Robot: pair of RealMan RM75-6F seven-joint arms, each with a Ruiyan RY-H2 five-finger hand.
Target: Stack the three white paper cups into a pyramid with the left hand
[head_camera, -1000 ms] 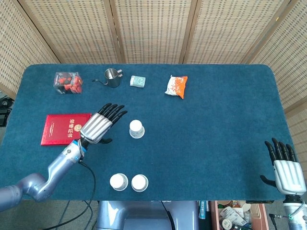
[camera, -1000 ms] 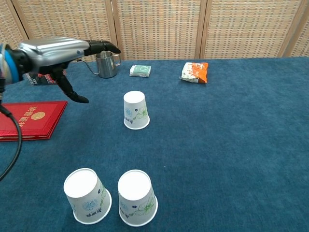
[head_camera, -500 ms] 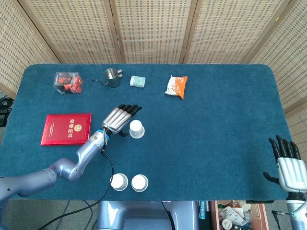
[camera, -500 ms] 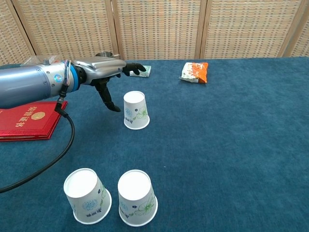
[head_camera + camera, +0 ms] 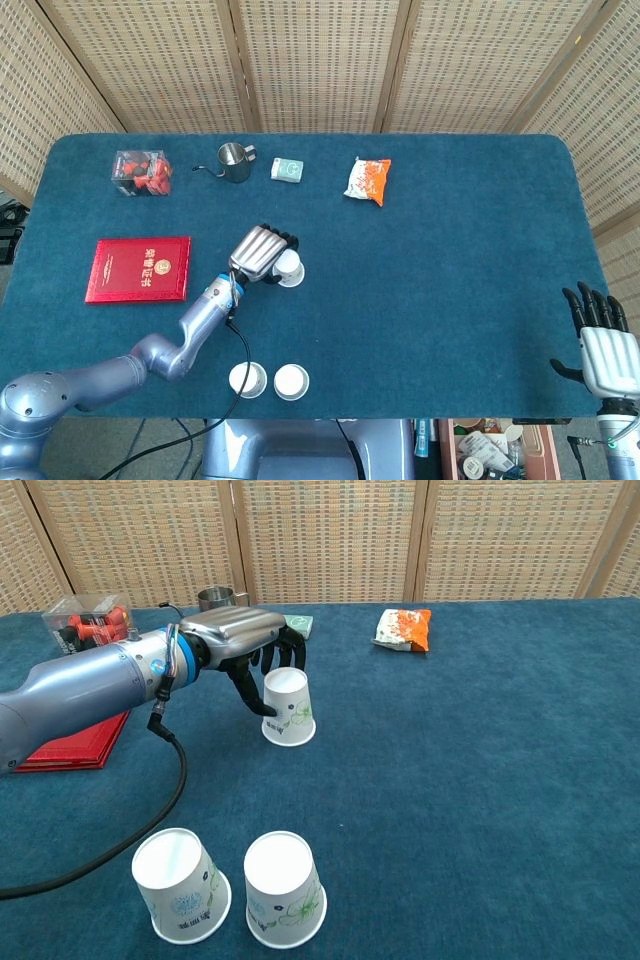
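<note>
Three white paper cups stand upside down on the blue table. Two sit side by side at the near edge, the left one [image 5: 247, 379] [image 5: 180, 885] and the right one [image 5: 291, 381] [image 5: 283, 888]. The third cup [image 5: 290, 268] [image 5: 290, 712] stands farther back, mid-table. My left hand [image 5: 262, 252] [image 5: 240, 640] grips this third cup, with the thumb against its left side and the fingers curled round behind its top. The cup still rests on the cloth. My right hand [image 5: 603, 345] hangs open over the table's near right corner, holding nothing.
A red booklet [image 5: 138, 268] [image 5: 80, 745] lies left of my left arm. Along the far edge stand a clear box of red items [image 5: 141, 172] [image 5: 85, 625], a metal pitcher [image 5: 234, 162], a small green box [image 5: 287, 170] and an orange snack bag [image 5: 368, 180] [image 5: 403, 628].
My left hand moved right from above the booklet's edge to the third cup and closed its fingers round it, nudging the cup slightly right. The right hand barely moved.
</note>
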